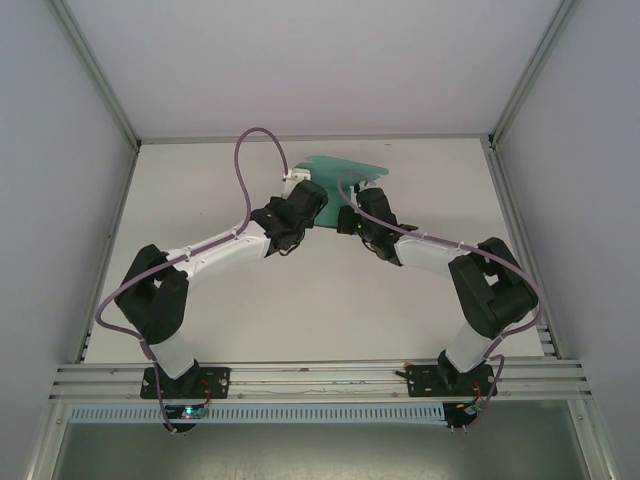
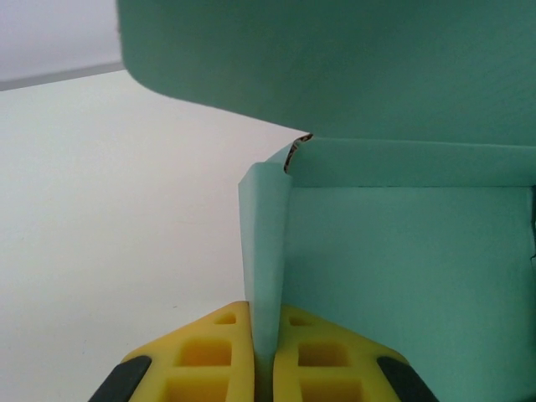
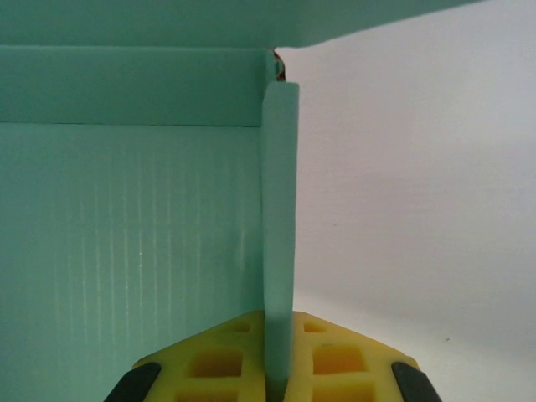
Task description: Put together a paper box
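Paper box (image 1: 345,170) was pinched on both sides, upper centre of the overhead frame.
Your left gripper (image 2: 265,339) and right gripper (image 3: 279,339) each clamped one upright teal wall.

The paper box (image 1: 345,170) is held above the table (image 1: 300,310) toward its far edge, about midway between the sides and ahead of both arms. The left gripper (image 2: 266,364) is at the box's left side, with the upright left flap (image 2: 266,243) pinched between its fingers. The right gripper (image 3: 279,364) is at the right side, pinching the upright right flap (image 3: 280,209). Between the flaps lies the floor panel (image 3: 126,251). A back wall (image 3: 126,84) rises behind it, and a wide panel (image 2: 377,59) overhangs above.
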Controlling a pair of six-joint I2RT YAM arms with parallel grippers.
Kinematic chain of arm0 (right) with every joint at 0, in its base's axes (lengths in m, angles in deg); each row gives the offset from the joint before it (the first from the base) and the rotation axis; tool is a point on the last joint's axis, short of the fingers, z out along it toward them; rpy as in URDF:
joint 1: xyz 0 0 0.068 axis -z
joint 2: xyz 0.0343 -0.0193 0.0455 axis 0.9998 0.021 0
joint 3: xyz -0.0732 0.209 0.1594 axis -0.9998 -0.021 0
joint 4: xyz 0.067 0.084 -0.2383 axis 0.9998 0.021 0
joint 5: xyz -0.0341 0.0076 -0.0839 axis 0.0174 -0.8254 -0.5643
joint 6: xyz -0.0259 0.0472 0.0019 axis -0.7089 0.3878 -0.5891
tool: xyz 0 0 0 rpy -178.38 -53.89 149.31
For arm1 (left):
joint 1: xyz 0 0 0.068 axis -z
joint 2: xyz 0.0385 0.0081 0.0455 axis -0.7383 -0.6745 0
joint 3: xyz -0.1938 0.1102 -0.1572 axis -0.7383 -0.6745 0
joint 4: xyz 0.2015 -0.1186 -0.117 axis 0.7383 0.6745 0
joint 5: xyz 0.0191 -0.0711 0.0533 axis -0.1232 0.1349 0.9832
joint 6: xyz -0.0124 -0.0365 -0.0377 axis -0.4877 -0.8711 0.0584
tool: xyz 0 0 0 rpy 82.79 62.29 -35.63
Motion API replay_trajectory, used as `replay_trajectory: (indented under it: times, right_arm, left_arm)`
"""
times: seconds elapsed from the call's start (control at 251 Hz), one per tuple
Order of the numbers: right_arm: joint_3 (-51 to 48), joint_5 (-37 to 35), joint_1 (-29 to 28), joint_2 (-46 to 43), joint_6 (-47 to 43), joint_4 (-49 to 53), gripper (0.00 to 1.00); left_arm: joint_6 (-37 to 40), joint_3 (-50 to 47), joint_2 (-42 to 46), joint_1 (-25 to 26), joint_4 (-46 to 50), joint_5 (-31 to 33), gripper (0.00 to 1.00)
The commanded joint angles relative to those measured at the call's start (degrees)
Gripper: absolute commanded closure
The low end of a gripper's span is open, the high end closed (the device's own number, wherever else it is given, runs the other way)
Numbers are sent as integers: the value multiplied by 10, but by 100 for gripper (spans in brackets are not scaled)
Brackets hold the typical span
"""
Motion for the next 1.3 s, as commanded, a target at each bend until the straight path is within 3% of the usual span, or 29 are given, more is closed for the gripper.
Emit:
replay_trajectory:
  times: [0.0,0.211,0.311,0.439,0.694,0.786,0.886,0.942,1.029,1.161,1.297]
  right_arm:
    - [8,-111,8,4,-55,81,100]
    - [98,-284,-21,46,-37,268,100]
    - [109,-305,-17,63,-7,292,100]
    - [174,-401,-20,103,27,412,100]
    - [146,-390,-1,92,14,364,100]
    - [110,-314,5,72,-14,269,97]
    - [36,-129,26,39,-51,86,96]
    - [12,-24,34,30,-57,6,85]
    - [-5,70,35,16,-60,-71,71]
    - [-4,128,33,-11,-36,-89,51]
    - [-26,125,32,-50,-24,-94,43]
  left_arm:
    - [4,24,5,14,16,21,100]
    - [1,29,8,17,19,28,100]
    - [-1,30,10,18,24,37,100]
    - [-5,36,12,18,36,58,100]
    - [-18,49,10,18,68,90,100]
    - [-15,44,16,19,61,80,100]
    - [-13,35,21,18,49,66,100]
    - [-13,34,20,18,49,61,100]
    - [-17,35,15,19,51,58,100]
    - [-22,33,9,18,51,52,100]
    - [-24,31,5,18,50,55,100]
